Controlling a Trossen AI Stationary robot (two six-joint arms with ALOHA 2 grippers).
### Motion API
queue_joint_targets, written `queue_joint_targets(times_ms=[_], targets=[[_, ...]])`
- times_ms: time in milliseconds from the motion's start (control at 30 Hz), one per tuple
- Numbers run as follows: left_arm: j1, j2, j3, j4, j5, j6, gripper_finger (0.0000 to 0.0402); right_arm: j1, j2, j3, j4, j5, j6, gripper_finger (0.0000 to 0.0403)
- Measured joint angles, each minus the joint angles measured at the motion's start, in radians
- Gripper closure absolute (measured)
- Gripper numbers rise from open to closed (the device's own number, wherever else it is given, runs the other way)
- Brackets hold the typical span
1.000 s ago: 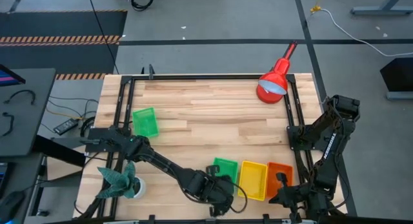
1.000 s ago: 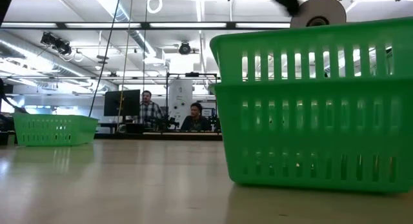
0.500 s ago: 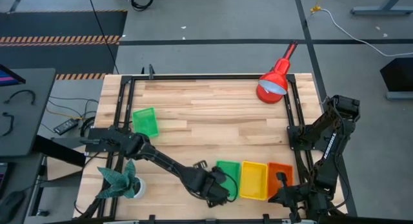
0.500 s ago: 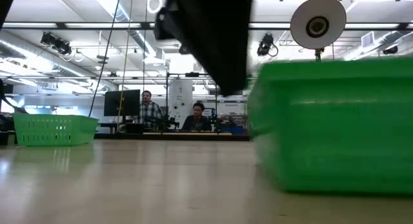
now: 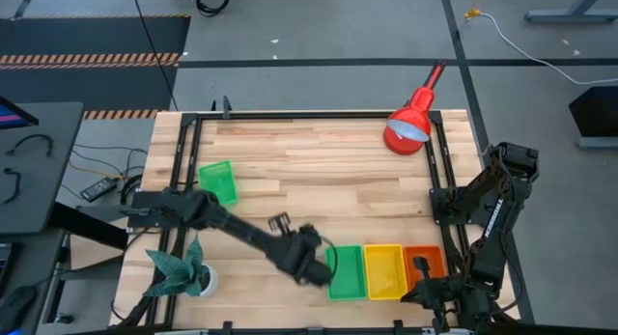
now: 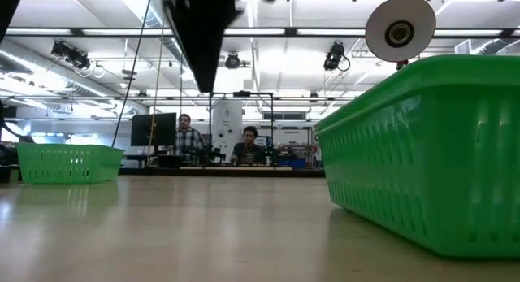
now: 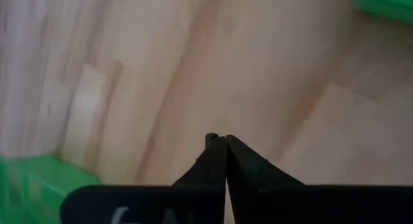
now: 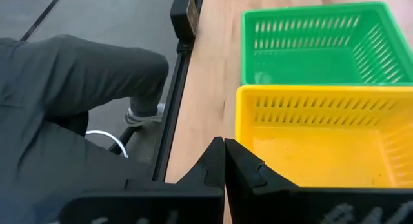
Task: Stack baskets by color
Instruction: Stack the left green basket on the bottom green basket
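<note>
Three baskets sit in a tight row at the near edge: a green basket (image 5: pixel 346 271), a yellow basket (image 5: pixel 382 271) and an orange basket (image 5: pixel 422 265), lined up side by side as bases for their colours. The left gripper (image 5: pixel 311 267), its fingers pressed together and holding nothing, hovers just beside the green one. A second green basket (image 5: pixel 218 182) lies well apart at the table's left (judging by colour, it belongs on the first). The right gripper (image 8: pixel 224 161), likewise closed and empty, waits near the orange one. A red lamp (image 5: pixel 411 123) stands far off; nothing blocks the way.
</note>
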Motion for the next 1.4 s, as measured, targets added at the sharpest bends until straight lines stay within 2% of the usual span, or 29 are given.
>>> queue_joint_targets(times_ms=[67,133,300,500,700,867,1033,1200,1400], targets=[[0.045,-0.051,-0.075,0.031,0.0,0.059,0.0391,0.0,0.0,0.0,0.001,0.005,-0.006,0.04],[0.097,-0.107,-0.163,-0.011,-0.017,0.058,0.0378,0.0,0.0,0.0,0.009,0.008,-0.016,0.04],[0.255,-0.299,-0.507,0.017,0.0,0.056,0.0331,0.002,0.0,0.0,0.017,0.025,-0.035,0.04],[0.411,-0.525,-0.868,0.084,0.134,0.057,0.026,0.002,0.0,0.0,0.016,0.033,-0.051,0.04],[0.455,-0.644,-1.099,0.25,0.249,0.139,0.0207,0.001,0.0,0.0,0.015,0.063,-0.055,0.04],[0.415,-0.646,-1.2,0.312,0.261,0.21,0.0201,0.0,0.0,0.0,0.017,0.066,-0.055,0.04],[0.366,-0.645,-1.229,0.338,0.263,0.211,0.023,0.0,0.0,0.0,0.023,0.066,-0.055,0.04],[0.334,-0.645,-1.172,0.272,0.262,0.187,0.0256,-0.001,0.0,0.0,0.022,0.066,-0.059,0.04],[0.306,-0.645,-1.088,0.196,0.241,0.247,0.0255,-0.001,0.0,0.0,0.023,0.066,-0.058,0.04]])
